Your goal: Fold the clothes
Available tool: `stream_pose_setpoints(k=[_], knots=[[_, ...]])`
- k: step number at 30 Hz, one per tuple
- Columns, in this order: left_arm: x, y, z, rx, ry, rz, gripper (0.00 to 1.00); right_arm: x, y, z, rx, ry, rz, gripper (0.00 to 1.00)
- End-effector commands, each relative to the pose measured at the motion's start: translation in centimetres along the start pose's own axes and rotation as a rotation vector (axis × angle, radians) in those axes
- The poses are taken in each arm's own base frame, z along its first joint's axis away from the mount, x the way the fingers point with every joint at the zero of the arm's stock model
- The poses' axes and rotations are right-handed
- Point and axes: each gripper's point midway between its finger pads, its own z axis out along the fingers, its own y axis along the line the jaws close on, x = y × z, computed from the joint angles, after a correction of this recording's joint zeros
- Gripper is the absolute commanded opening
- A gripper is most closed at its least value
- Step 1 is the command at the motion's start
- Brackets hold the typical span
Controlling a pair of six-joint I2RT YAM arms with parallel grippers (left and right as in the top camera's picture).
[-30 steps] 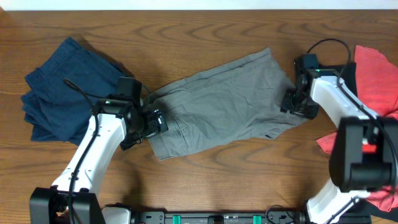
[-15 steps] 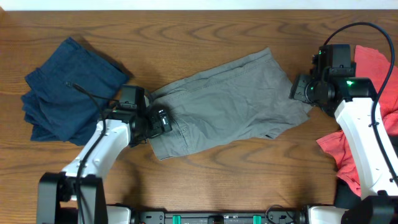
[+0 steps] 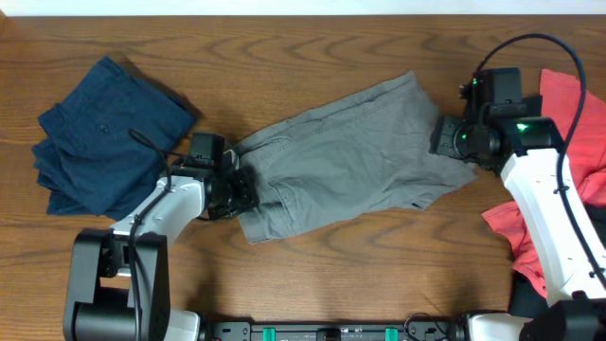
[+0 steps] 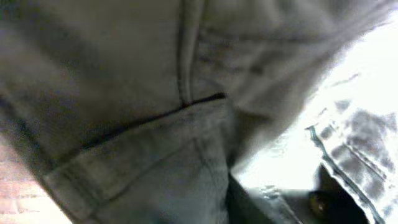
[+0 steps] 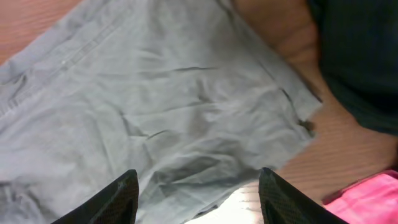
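Grey shorts (image 3: pixel 341 161) lie spread across the middle of the table, waist end to the left and leg hems to the right. My left gripper (image 3: pixel 244 187) sits at the waist edge, shut on the cloth. Grey fabric (image 4: pixel 124 93) fills the left wrist view and hides the fingers. My right gripper (image 3: pixel 443 137) hovers over the right leg hem. In the right wrist view the gripper (image 5: pixel 202 205) stands open above the grey cloth (image 5: pixel 155 106), with nothing held between its fingers (image 5: pixel 121 199).
Navy shorts (image 3: pixel 104 133) lie bunched at the far left. A coral-red piece (image 3: pixel 579 114) lies at the right edge beside my right arm, and a black piece (image 5: pixel 360 56) shows next to it. Bare wooden table (image 3: pixel 360 275) runs along the front.
My left gripper went from wide open to shut on the waist of the grey shorts, nudging the near corner. The right gripper rose over the leg hem.
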Motion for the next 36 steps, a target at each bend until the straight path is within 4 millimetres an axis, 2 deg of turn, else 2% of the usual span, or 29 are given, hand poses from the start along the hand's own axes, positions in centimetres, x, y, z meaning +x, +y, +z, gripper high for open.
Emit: stream_pose_setpoints(k=[1,2,3,6,8,14,17,23,25,28,32,36], knots=[[0.5,0.4,0.0,0.001,0.018,-0.006,0.06,0.7,2.2,0.0,-0.062,0.019,-0.116,0.6],[0.4,0.4,-0.3,0.0,0.016,-0.012,0.06,0.8,2.6,0.0,-0.075,0.023,-0.13,0.6],[0.3,0.5,-0.8,-0.002,0.012,-0.023,0.06,1.1,3.1,0.1,-0.093,0.031,-0.139,0.55],[-0.4,0.5,-2.4,-0.003,-0.005,-0.05,0.06,1.8,4.7,0.4,-0.161,0.063,-0.157,0.29],[-0.9,0.4,-3.7,-0.001,-0.019,-0.067,0.06,2.6,6.3,0.7,-0.233,0.1,-0.192,0.19],[-1.0,0.9,-8.0,-0.107,-0.031,-0.094,0.06,6.0,10.4,2.9,-0.337,0.228,-0.296,0.17],[-1.0,0.5,-10.3,-0.144,-0.029,-0.071,0.06,8.1,12.7,4.4,-0.376,0.292,-0.354,0.14],[-2.0,-1.8,-14.4,-0.126,-0.068,-0.032,0.06,13.1,17.6,7.9,-0.462,0.413,-0.464,0.14],[-2.4,-2.5,-15.5,-0.118,-0.087,-0.025,0.06,15.4,19.1,9.3,-0.478,0.464,-0.493,0.14],[-3.2,-3.7,-16.7,-0.088,-0.117,-0.011,0.06,19.0,21.3,10.9,-0.518,0.531,-0.541,0.14],[-3.2,-6.7,-17.6,0.054,-0.104,0.014,0.06,23.6,24.8,12.6,-0.595,0.572,-0.619,0.15],[-3.1,-9.1,-18.6,0.168,-0.094,0.039,0.06,26.7,27.8,13.4,-0.642,0.553,-0.664,0.17]])
